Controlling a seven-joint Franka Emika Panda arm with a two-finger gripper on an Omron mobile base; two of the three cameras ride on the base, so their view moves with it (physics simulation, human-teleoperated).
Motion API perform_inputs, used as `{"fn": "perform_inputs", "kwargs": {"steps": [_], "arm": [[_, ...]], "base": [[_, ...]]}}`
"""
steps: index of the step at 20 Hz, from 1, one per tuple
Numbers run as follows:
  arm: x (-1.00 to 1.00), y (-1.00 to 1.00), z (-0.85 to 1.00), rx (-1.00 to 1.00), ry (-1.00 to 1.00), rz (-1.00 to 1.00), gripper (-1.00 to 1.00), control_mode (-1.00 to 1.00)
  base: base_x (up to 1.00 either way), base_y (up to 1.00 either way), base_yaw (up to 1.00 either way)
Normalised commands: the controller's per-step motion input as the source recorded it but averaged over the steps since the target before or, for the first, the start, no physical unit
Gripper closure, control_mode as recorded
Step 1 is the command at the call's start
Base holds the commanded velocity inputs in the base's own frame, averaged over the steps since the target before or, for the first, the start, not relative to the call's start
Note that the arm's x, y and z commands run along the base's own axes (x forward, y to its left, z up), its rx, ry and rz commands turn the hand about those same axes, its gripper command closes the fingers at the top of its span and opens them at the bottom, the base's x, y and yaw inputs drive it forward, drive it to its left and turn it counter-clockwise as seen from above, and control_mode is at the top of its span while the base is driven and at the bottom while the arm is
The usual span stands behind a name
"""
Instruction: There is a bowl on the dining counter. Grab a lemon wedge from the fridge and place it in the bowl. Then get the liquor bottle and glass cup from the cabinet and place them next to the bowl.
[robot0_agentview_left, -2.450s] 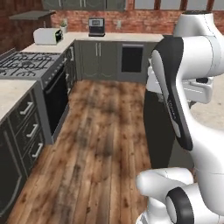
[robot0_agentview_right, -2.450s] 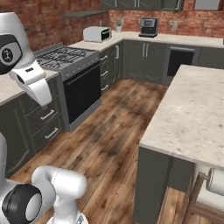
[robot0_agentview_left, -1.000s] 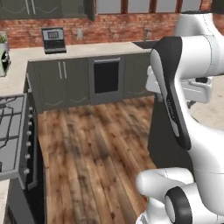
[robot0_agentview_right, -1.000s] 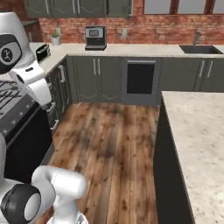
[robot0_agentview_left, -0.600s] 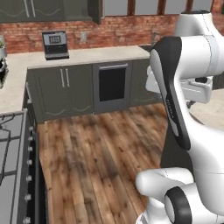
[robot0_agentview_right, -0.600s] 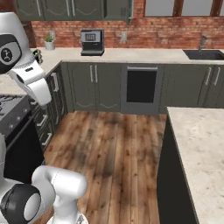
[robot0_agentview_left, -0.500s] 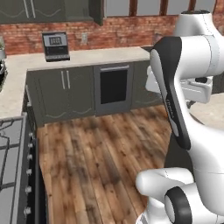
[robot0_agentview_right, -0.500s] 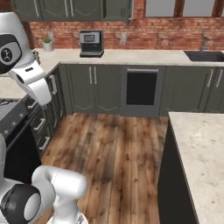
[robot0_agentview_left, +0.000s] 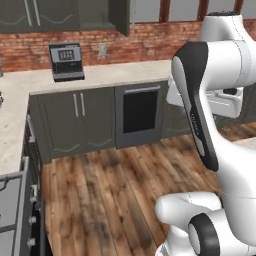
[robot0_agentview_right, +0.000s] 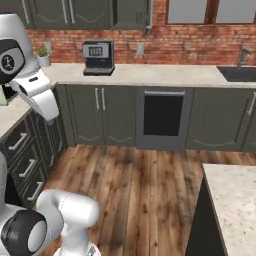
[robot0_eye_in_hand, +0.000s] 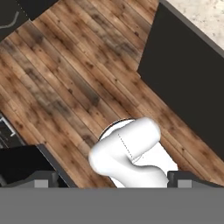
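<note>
The whole view was swung round as the base turned, the stove slid off left, the dining counter (robot0_agentview_right: 234, 200) corner was seen lower right, and the gripper (robot0_eye_in_hand: 109, 179) was left wide open, nothing held.

floor (robot0_agentview_left: 100, 200): wood planks, knotty, satin | wall (robot0_agentview_right: 150, 42): rough red brick | bench (robot0_agentview_right: 150, 75): beige speckled stone, smooth | cabinets (robot0_agentview_right: 95, 115): dark grey matt, metal bar handles | arm (robot0_agentview_left: 210, 100): glossy white plastic
</note>
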Motion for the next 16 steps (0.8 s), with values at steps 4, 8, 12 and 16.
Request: {"fn": "perform_inputs", "kwargs": {"steps": [4, 8, 12, 16], "arm": [[0.00, 0.00, 0.00, 0.00, 0.00, 0.00, -1.00, 1.00], [0.00, 0.00, 0.00, 0.00, 0.00, 0.00, -1.00, 1.00], [0.00, 0.00, 0.00, 0.00, 0.00, 0.00, -1.00, 1.00], [0.00, 0.00, 0.00, 0.00, 0.00, 0.00, -1.00, 1.00]], "base": [[1.00, 0.19, 0.00], [1.00, 0.22, 0.00], [1.00, 0.21, 0.00], [1.00, 0.26, 0.00]]}}
